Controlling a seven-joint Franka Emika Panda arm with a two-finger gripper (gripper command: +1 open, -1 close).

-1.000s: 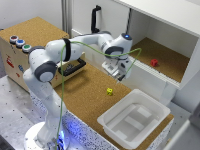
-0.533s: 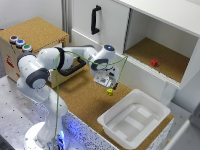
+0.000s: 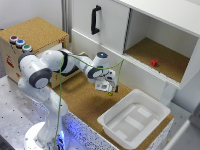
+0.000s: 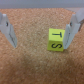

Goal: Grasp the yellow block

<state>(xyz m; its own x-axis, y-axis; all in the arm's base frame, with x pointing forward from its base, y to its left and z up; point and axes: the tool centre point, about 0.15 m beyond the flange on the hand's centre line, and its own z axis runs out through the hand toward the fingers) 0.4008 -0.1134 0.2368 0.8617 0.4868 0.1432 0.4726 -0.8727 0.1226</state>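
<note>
The yellow block is lying on the cork-covered bench, with dark letters showing on the face turned to the wrist camera. In the wrist view it is sitting between the two fingers of the claw, much closer to one finger than to the other, and whether it is touching that nearer finger cannot be told. The claw is standing wide, with clear cork showing between the block and the farther finger, and it is gripping nothing. In the exterior view the block itself is faintly visible just below the fingertips of the claw, which is hanging low over the bench near the middle of the picture.

Just to the exterior view's right of the claw, the white tray is resting on the bench. Farther back, a small red block is sitting on the cork floor of the open cabinet compartment, well apart from the claw. At the exterior view's left, a box is carrying three coloured round buttons along its edge.
</note>
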